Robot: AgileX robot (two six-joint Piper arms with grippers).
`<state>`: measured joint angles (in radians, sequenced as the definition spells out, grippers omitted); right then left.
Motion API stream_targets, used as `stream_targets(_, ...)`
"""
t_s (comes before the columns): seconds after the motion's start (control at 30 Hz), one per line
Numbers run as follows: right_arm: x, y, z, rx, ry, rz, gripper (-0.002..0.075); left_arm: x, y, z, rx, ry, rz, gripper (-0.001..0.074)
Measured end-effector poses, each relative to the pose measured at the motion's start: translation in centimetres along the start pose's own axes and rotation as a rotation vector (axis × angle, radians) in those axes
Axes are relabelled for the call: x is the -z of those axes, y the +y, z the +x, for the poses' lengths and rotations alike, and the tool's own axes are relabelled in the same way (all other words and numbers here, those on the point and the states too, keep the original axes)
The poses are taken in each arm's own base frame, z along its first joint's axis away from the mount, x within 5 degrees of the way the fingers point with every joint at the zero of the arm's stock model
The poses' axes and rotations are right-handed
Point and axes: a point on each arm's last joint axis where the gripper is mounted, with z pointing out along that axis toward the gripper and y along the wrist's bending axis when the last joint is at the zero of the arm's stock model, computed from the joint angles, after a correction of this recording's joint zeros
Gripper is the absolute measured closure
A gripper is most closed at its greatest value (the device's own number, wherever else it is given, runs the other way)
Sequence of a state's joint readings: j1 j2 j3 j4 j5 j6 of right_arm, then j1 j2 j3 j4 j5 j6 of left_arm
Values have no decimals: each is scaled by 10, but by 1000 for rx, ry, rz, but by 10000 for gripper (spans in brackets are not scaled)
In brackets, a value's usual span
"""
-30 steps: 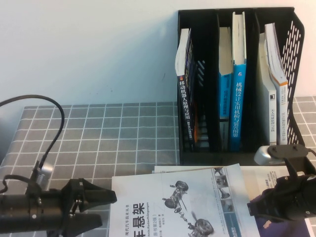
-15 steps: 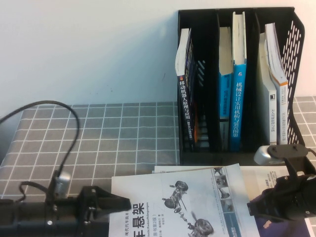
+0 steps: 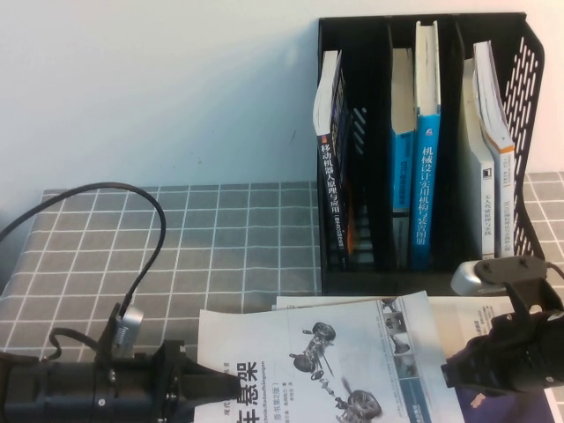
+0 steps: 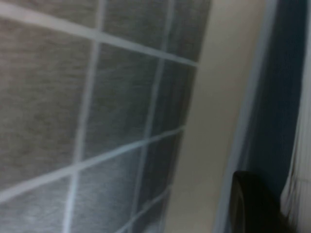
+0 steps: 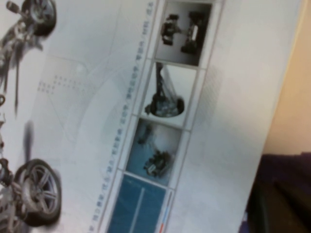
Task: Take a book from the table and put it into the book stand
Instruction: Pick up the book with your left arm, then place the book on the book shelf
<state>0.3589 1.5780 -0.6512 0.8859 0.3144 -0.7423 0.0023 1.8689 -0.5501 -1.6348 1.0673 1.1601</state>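
The book, white with a grey car-suspension drawing, lies flat on top of a stack at the front of the table. Its cover fills the right wrist view. The black book stand stands upright behind it against the wall. My left gripper is open and low at the book's left edge. One dark finger shows beside the stack's edge in the left wrist view. My right gripper is over the book's right edge.
The stand holds a black-spined book in the left compartment, blue-spined books in the middle and white books on the right. More books lie under the white one. The left arm's cable loops above the cloth.
My left gripper has moved right and down until it reaches the book's left edge, and its cable has followed. The right arm and the book have not moved.
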Motion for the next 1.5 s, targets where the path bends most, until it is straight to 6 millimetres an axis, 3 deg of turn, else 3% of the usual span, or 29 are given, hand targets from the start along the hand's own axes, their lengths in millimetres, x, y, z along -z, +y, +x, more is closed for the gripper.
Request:
stream_targets(0.13,12,5,-8,41,-48,-10,729,2,-4,1,-17,11,26,621)
stream_targets(0.37,69,32,-52,178,-302,-47,729,18,-39,7,-105,-30,53,622)
stream_targets(0.53,99,47,-84,285,-420,-70,729,38,-83,12,-191,-71,74,622)
stream_targets(0.67,114,58,-96,331,-444,-114,729,58,-126,13,-308,-108,74,621)
stream_targets(0.9,123,63,-104,338,-478,-129,729,109,-217,10,-485,-280,-79,622)
stream_targets(1.17,127,64,-105,337,-491,-135,729,144,-290,-2,-508,-388,-110,622)
stream_targets(1.37,159,74,-98,366,-574,-145,729,143,-330,-4,-568,-490,-71,622)
stream_targets(1.5,206,86,-82,411,-707,-151,729,123,-349,-2,-614,-511,-65,622)
